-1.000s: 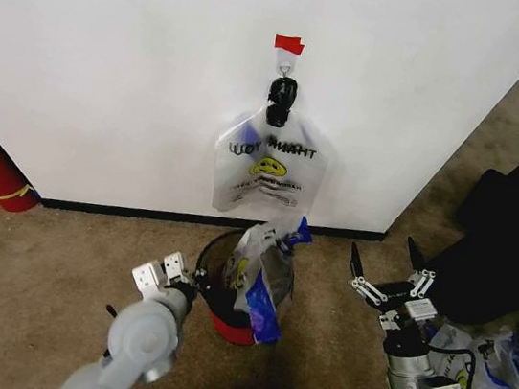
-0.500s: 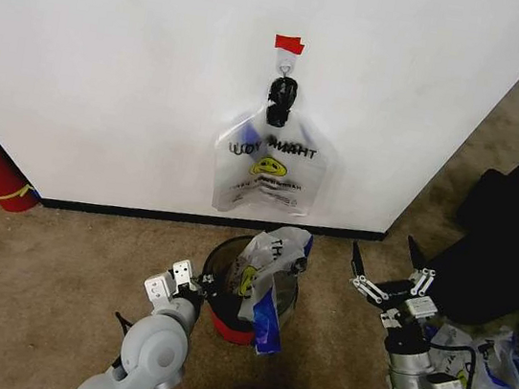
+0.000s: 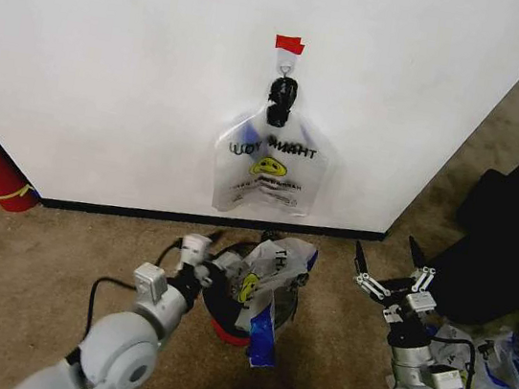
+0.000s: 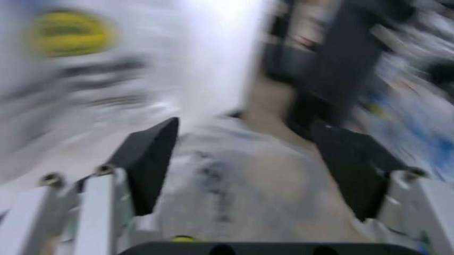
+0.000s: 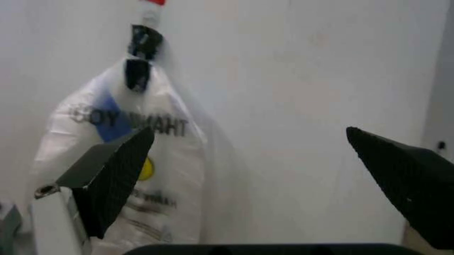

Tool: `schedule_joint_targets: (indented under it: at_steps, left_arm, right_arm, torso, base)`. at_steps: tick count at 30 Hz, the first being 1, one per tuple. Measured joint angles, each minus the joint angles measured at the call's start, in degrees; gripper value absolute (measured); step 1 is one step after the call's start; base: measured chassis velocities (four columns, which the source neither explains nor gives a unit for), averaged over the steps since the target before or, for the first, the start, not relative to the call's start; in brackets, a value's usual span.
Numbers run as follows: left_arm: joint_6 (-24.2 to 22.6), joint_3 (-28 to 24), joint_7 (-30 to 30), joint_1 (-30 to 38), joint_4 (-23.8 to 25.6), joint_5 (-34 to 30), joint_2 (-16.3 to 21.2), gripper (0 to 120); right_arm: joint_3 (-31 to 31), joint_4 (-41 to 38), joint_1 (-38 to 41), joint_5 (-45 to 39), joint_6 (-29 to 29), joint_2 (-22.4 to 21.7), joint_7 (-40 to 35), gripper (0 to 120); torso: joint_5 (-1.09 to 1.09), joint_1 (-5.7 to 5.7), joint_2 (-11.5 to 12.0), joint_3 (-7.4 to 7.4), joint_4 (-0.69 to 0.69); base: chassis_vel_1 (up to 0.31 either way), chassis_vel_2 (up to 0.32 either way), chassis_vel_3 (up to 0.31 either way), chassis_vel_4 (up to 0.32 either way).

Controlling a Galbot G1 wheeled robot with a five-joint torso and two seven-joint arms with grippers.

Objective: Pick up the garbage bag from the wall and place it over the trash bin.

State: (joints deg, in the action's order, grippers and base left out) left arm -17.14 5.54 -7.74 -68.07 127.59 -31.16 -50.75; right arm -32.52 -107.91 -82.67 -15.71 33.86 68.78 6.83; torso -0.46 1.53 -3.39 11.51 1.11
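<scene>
Robot's left gripper [image 3: 214, 264] works at the rim of the trash bin [image 3: 223, 317] as the garbage bag [image 3: 271, 283] drapes over it.

The see-through bag, blue-patched and printed with a yellow smiley, lies over the bin's top and hangs down its front, on the carpet [image 3: 39, 251] just before the wall [image 3: 114, 58]. In the left wrist view the left gripper's dark fingers [image 4: 149, 159] stand wide apart with pale plastic between them, not pinched. The right gripper [image 3: 390, 283] waits well to the right of the bin, spread wide and empty. A larger whitish bag [image 3: 270, 172] with black lettering hangs from the hook [image 3: 285, 60] beneath red tape [image 3: 288, 44].
</scene>
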Motion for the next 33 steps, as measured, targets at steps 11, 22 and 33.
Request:
schedule_joint_targets:
  at_steps: [11, 22, 33]
  left_arm:
    - [-7.7, -6.6, 0.6, 6.6, -3.0, 6.8, 1.7, 97]
    - [-12.3, -10.3, 11.3, 9.0, -3.4, -2.9, -2.2, 58]
    - [-12.4, -8.7, 13.7, 6.5, -2.4, -5.7, -2.2, 17]
  right_arm:
    - [0.1, -1.0, -0.7, 3.2, -3.4, 0.4, -5.5, 100]
    - [1.0, -0.3, -0.6, 4.5, -3.6, 1.6, -5.4, 100]
    - [1.9, 1.4, -1.3, 2.0, -5.9, 0.8, 1.2, 100]
  torso:
    - [0.0, 0.0, 0.0, 0.0, -0.01]
    - [0.0, 0.0, 0.0, 0.0, -0.01]
    - [0.0, 0.0, 0.0, 0.0, 0.0]
  base:
    - [0.0, 0.0, 0.0, 0.0]
    - [0.0, 0.0, 0.0, 0.0]
    - [0.0, 0.0, 0.0, 0.0]
